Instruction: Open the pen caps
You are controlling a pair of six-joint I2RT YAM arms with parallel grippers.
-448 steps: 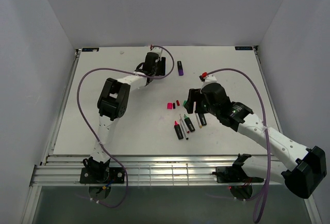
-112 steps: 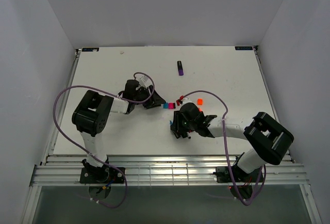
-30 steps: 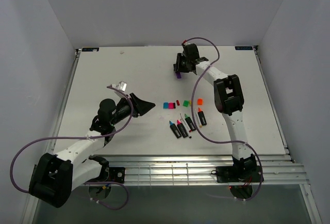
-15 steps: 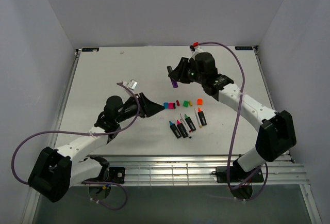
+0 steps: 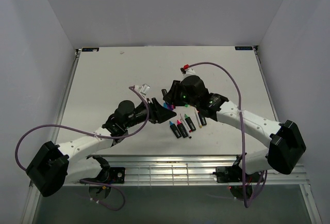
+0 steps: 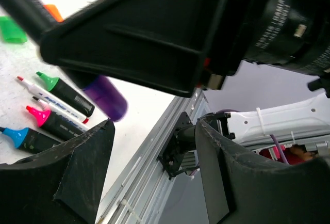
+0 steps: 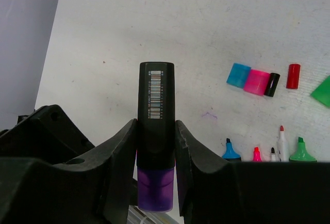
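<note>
Left claw (image 6: 152, 131): spread wide with nothing between its fingers, held above the tabletop (image 5: 103, 79) and facing the purple cap (image 6: 105, 97) just ahead of it.

Beside it on the tabletop lie four uncapped markers (image 5: 181, 128) with blue, pink, green and orange tips. Three thin white pens (image 7: 281, 146) lie among them, tips bare.

Right claw (image 7: 156, 131): pinching the black body of the purple marker (image 7: 156, 87), lifted clear of the tabletop. The purple cap is on and points toward the left claw.

Further out, loose caps lie in a row: blue cap (image 7: 238, 75), pink cap (image 7: 256, 82), black cap (image 7: 271, 84), red cap (image 7: 293, 76) and green cap (image 7: 324, 92). An orange cap (image 6: 53, 11) lies close by.

Assessment: most caps are off, and the purple cap is the only one seen fitted. Left to do: grip that cap and pull it from the body.
</note>
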